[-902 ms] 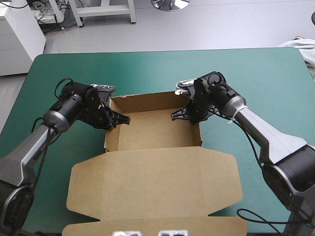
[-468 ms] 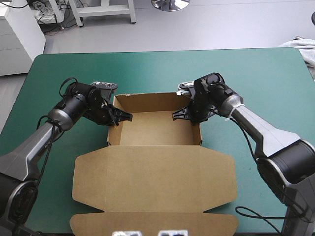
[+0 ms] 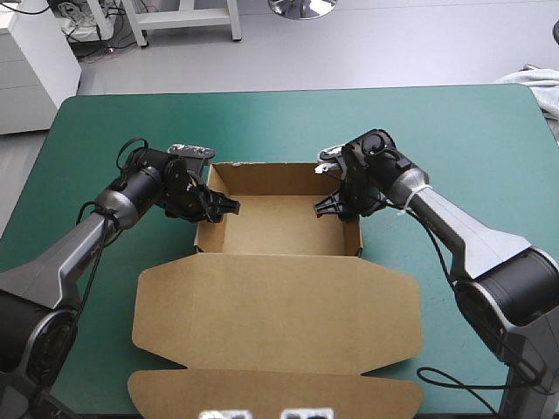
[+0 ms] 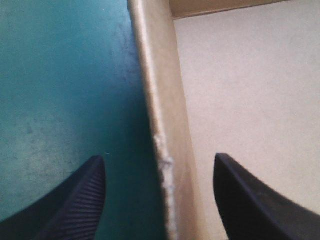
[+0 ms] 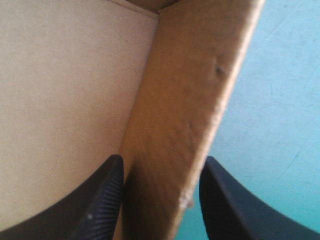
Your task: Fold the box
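Straddles the 9 o'clock wall [image 4: 165,100] of the brown box [image 3: 278,220] with the left tool [image 3: 227,208], spread; straddles the 3 o'clock wall [image 5: 185,100] with the right tool [image 3: 325,208], likewise spread. Lid [image 3: 279,310] flat toward 6 o'clock.

Left tool [image 3: 229,207] and right tool [image 3: 324,207] sit at opposite walls of the box [image 3: 271,225], grip unclear.

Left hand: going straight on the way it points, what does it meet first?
The box's left wall. The left hand is open and straddles its top edge, one finger over the teal-green cover, one over the box floor. Straight on, that edge likely seats between the fingers first; depth is unclear.
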You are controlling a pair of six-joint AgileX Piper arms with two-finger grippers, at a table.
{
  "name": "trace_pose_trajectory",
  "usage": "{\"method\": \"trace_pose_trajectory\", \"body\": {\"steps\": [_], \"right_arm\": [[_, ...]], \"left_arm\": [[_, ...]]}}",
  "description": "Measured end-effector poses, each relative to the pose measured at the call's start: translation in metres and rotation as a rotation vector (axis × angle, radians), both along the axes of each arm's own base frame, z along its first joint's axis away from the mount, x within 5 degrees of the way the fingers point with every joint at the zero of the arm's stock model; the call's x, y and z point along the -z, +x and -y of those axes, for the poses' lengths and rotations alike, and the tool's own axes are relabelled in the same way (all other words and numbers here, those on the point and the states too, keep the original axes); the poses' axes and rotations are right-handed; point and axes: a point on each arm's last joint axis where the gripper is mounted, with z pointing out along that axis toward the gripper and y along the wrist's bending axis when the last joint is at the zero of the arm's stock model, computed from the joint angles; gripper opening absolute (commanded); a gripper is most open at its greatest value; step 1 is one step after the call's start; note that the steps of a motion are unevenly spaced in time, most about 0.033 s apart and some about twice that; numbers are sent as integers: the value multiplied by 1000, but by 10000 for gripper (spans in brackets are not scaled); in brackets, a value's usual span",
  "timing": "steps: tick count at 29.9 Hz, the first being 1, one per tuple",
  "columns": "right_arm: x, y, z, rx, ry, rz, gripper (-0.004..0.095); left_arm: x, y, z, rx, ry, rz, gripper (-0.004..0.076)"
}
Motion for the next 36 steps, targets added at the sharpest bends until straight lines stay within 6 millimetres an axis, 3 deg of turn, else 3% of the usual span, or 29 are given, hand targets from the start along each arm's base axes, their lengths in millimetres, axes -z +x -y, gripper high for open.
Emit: {"method": "trace_pose_trajectory", "body": {"steps": [6,12,20,26,30,36], "right_arm": [[-14,3,2,2,-28,26,461],[-50,9,-1,9,21,108,461],[-99,8,0,10,88,239,459],[-135,-8,10,21,144,321,459],[-161,-25,22,45,188,379,459],[-184,-34,47,115,267,409,459]], "left_arm": [[-1,1,0,0,-1,8,497],[-20,5,2,1,-18,49,497],[-88,0,0,6,-62,174,493],[-144,-22,-9,19,-75,242,484],[-185,-45,-24,8,-41,347,379],[-232,-102,-48,-10,-79,511,54]]}}
